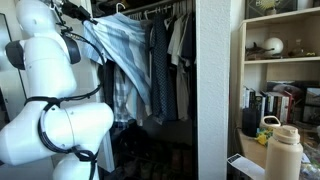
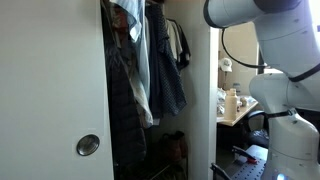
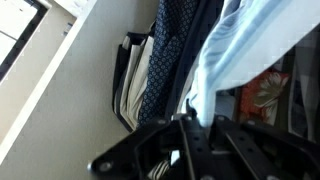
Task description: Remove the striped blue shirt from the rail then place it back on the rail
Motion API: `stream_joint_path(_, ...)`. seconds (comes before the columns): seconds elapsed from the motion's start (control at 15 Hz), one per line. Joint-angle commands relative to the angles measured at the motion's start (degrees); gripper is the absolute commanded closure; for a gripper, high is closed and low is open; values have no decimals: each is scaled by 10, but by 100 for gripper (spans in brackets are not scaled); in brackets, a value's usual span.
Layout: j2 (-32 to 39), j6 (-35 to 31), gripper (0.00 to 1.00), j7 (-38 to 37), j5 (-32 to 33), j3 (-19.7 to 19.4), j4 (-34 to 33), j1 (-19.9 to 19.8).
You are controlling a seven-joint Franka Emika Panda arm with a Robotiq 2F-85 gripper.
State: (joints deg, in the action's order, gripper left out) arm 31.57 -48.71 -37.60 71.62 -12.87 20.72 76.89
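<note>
The striped blue shirt (image 1: 122, 52) is at the near end of the closet rail (image 1: 160, 9), its upper part pulled sideways toward my gripper (image 1: 84, 16). In the wrist view the pale blue cloth (image 3: 250, 50) runs down between my black fingers (image 3: 196, 135), which are shut on a fold of it. In an exterior view the shirt (image 2: 143, 55) shows at the closet's open edge among darker clothes; the gripper is hidden there. I cannot tell whether the hanger is on the rail.
Dark and grey garments (image 1: 165, 55) hang close behind the shirt. A white closet wall (image 1: 218, 90) stands beside them. Shelves (image 1: 280, 60) with books, a bottle (image 1: 283, 150) and clutter are beyond it. A sliding door (image 2: 50, 100) borders the closet.
</note>
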Motion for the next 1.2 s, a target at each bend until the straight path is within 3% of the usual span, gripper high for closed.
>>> stream_joint_path(0.0, -1, 0, 93, 0, 4, 6, 0, -4)
stream_joint_path(0.27, 1, -6, 96, 0, 3, 8, 0, -6)
stream_joint_path(0.47, 2, -21, 97, 4, 21, 3, 0, 14)
stream_joint_path(1.13, -5, -17, 97, 14, 160, -6, 4, 168)
